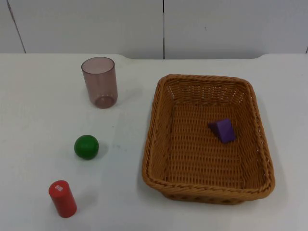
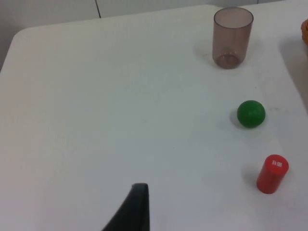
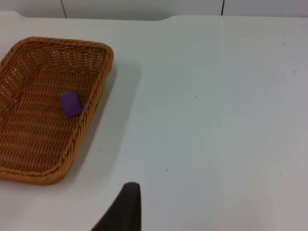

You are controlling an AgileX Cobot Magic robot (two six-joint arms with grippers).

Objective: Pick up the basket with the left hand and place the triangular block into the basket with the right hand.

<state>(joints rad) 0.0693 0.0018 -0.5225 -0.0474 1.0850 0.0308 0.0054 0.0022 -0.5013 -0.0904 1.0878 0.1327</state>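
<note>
Top view: the purple triangular block (image 1: 223, 130) lies inside the wicker basket (image 1: 153, 126), which rests on the table.

Left wrist view: my left gripper waits above the table; fingers open.

Right wrist view: my right gripper likewise open above the table. Judgement: placement complete; no further move required.

Basket (image 1: 208, 192): orange-brown wicker, woven ribbed pattern. Triangular block (image 1: 224, 130): purple. Cup (image 1: 99, 82): see-through smoky mauve. Ball (image 1: 86, 147): plain green. Cylinder (image 1: 62, 198): red w/ small white mark on the end. Tabletop (image 1: 43, 110): white. Wall (image 1: 96, 24): pale grey.
</note>
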